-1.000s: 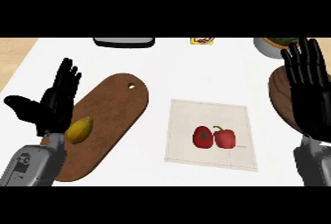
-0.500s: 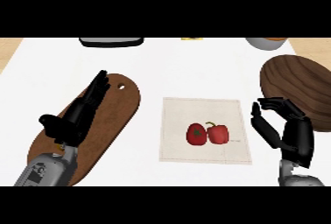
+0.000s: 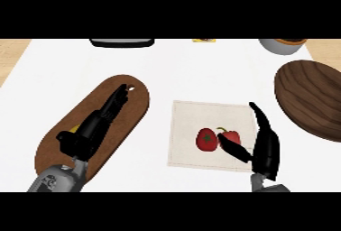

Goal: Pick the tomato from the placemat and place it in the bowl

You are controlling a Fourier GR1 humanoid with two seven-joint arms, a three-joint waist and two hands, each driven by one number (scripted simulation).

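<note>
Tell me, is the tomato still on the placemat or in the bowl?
On the placemat: the tomato lies there; the bowl is apart.

Light: falling evenly and brightly over the white counter [image 3: 200, 67].
Source: showing no clear direction.
Shadows: lying faint and soft beneath the right hand [image 3: 266, 146] on the placemat [image 3: 193, 135].
Glare: showing none on the wooden bowl [image 3: 313, 103].
Edges: stretching round shapes taller than wide.
</note>
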